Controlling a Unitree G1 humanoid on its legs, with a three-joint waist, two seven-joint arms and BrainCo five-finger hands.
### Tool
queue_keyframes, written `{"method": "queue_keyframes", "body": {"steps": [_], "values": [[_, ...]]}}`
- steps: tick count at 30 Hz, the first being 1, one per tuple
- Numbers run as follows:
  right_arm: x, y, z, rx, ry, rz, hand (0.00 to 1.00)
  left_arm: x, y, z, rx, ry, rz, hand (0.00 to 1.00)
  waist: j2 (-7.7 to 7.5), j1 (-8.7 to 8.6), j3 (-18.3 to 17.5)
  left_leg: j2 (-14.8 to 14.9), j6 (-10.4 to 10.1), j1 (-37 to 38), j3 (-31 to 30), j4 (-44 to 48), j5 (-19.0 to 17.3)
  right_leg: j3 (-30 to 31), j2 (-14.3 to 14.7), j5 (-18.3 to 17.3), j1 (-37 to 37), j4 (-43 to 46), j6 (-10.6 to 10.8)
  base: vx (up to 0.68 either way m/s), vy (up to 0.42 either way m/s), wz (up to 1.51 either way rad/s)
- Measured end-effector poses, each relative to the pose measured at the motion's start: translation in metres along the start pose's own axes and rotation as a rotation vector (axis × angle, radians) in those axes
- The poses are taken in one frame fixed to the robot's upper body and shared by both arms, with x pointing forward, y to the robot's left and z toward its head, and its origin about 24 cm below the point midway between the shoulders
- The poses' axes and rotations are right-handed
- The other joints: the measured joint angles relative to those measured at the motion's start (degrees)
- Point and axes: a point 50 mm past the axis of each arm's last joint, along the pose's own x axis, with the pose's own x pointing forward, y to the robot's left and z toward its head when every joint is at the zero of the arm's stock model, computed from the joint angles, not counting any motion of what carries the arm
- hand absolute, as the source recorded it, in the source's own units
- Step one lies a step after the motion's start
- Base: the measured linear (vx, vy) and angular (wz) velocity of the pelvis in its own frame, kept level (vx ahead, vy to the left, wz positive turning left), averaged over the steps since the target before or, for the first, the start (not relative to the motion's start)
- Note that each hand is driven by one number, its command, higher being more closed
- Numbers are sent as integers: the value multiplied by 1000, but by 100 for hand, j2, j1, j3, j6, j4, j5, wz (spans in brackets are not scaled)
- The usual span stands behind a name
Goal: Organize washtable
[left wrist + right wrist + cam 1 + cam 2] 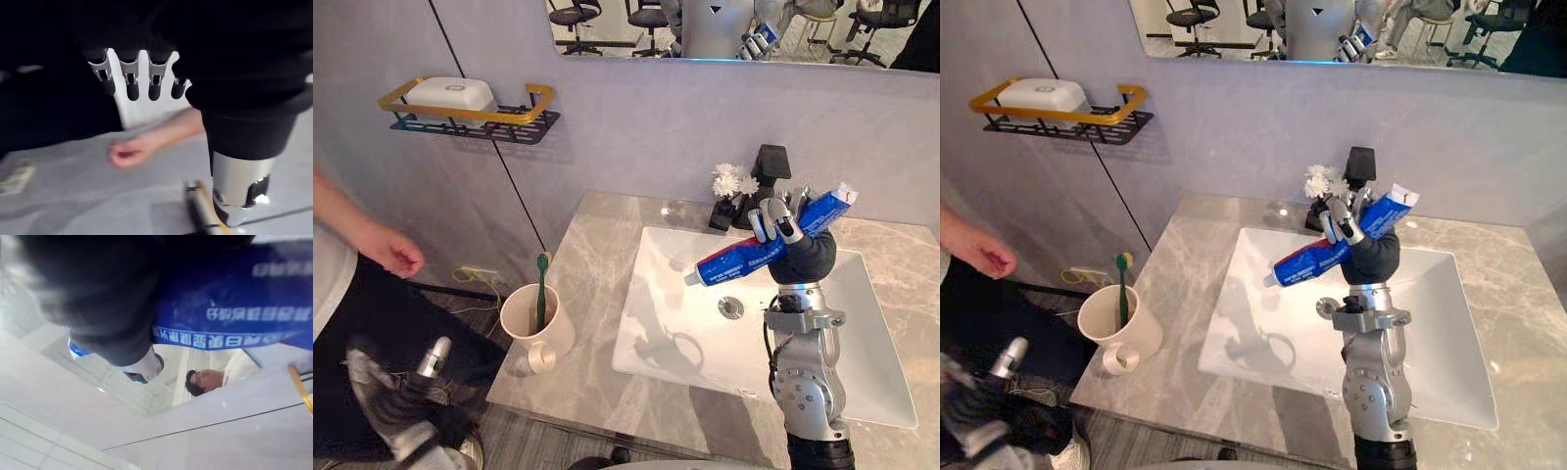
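My right hand [801, 253] is raised over the white sink basin [675, 338] and is shut on a blue toothpaste tube [744, 257]. The tube lies slanted, its white cap low toward the left and its flat end high toward the right. It also shows close up in the right wrist view as the blue tube [234, 308]. A beige cup [524, 321] with a green toothbrush [541, 289] upright in it stands at the counter's front left corner. My left hand [406, 416] hangs low beside the counter, its fingers [132, 81] straight and holding nothing.
A black faucet [770, 168] and small white flowers [729, 181] stand behind the basin. A gold-rimmed wall shelf [509, 122] holds a white soap box [450, 95]. A person's hand [393, 251] reaches in from the left. The marble counter [597, 245] surrounds the basin.
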Motion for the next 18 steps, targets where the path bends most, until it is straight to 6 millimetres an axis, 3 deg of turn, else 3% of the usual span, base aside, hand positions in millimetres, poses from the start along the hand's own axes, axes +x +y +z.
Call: {"method": "queue_keyframes", "body": {"steps": [1,6,8,11,18], "values": [[0,1,-1,3,2,1,100,0,-1,-4,4,19,-11,0,-1,1,-9,0,0,-2,5,6,-4,2,-2,-2,-4,5,0,0,0,0],[0,3,-6,27,19,-5,100,-10,1,-80,66,369,-40,0,4,12,-60,-5,1,-77,60,23,-8,41,-13,-1,-123,13,3,-6,6,-4],[1,1,-8,25,16,-10,100,-17,1,-99,87,468,-55,0,-2,10,-60,-5,1,-83,95,19,-9,80,-14,1,-163,15,2,-17,7,-8],[-2,-9,-16,21,45,-55,100,-25,-3,-117,107,570,-111,0,-25,2,-62,-5,3,-79,124,19,-11,124,-13,7,-175,10,5,-11,7,-7],[0,-17,-27,15,96,-69,100,-18,-5,-124,184,613,-183,0,-12,-7,-52,17,2,-81,139,21,-11,166,49,25,-177,-18,-5,0,0,0]]}}
